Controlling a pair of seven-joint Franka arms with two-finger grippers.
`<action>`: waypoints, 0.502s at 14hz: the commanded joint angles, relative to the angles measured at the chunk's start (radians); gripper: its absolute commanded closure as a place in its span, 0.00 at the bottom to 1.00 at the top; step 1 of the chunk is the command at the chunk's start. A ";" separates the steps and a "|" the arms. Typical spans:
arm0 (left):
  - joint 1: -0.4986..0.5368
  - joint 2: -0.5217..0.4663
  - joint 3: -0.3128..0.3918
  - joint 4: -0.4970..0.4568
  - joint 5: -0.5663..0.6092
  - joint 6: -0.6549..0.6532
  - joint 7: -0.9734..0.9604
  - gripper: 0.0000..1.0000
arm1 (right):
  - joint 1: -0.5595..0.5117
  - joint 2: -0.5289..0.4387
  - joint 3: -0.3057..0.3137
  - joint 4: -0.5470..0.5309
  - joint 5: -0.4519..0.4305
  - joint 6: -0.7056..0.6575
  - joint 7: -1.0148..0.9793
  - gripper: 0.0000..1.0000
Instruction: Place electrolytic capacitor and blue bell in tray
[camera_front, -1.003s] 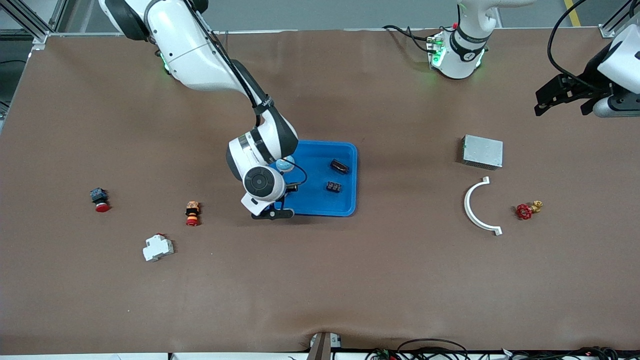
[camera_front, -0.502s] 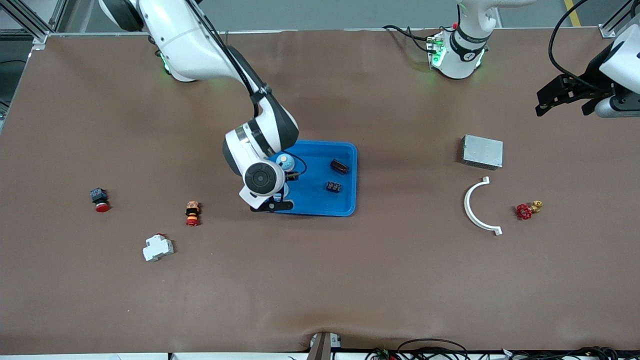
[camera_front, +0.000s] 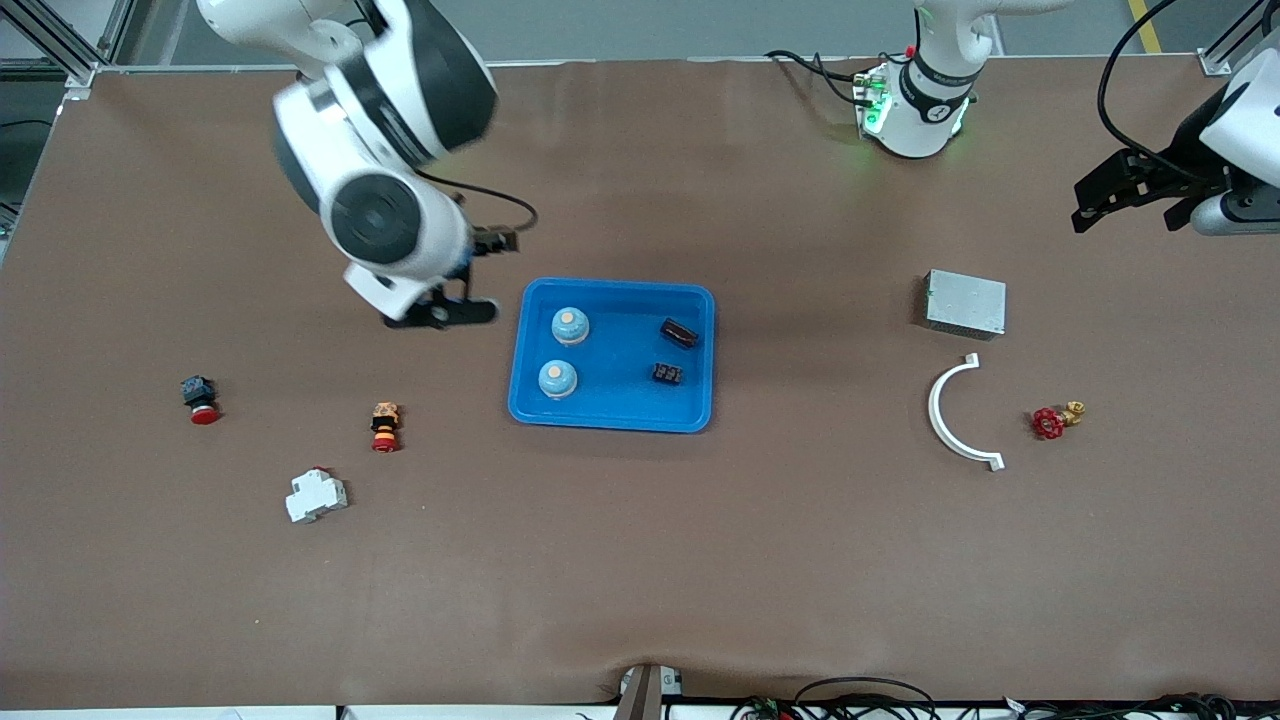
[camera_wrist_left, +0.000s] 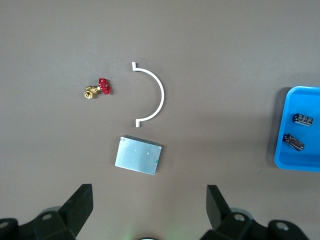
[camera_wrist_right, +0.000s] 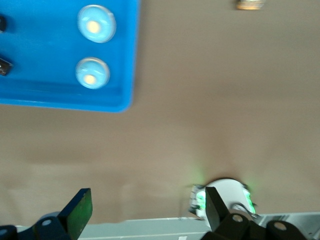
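The bright blue tray (camera_front: 620, 395) lies mid-table. Two blue bells (camera_front: 570, 325) (camera_front: 558, 378) stand in it at the right arm's end, also seen in the right wrist view (camera_wrist_right: 96, 24) (camera_wrist_right: 92, 73). A dark electrolytic capacitor (camera_front: 679, 333) lies at the tray's other end, with a second small black part (camera_front: 668, 374) beside it. My right gripper (camera_front: 440, 312) hangs open and empty above bare table next to the tray (camera_wrist_right: 125, 60). My left gripper (camera_front: 1122, 205) waits open and empty, high over the left arm's end of the table.
Toward the right arm's end lie a red push button (camera_front: 200, 400), an orange-and-red button (camera_front: 384, 427) and a white breaker (camera_front: 316, 495). Toward the left arm's end sit a grey metal box (camera_front: 965, 303), a white arc (camera_front: 958, 415) and a red valve (camera_front: 1055, 420).
My right gripper opened over the tray, left the second blue bell in it, then rose and swung off the tray toward the right arm's base. The left arm has not moved.
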 joint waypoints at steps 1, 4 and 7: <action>0.003 -0.004 0.005 0.010 -0.021 0.012 0.025 0.00 | -0.073 -0.197 0.012 -0.191 -0.040 0.028 -0.090 0.00; 0.003 -0.004 0.005 0.008 -0.018 0.012 0.024 0.00 | -0.218 -0.328 0.013 -0.292 -0.040 0.039 -0.268 0.00; -0.002 -0.003 0.002 0.007 -0.017 0.012 0.024 0.00 | -0.340 -0.340 0.012 -0.268 -0.042 0.046 -0.332 0.00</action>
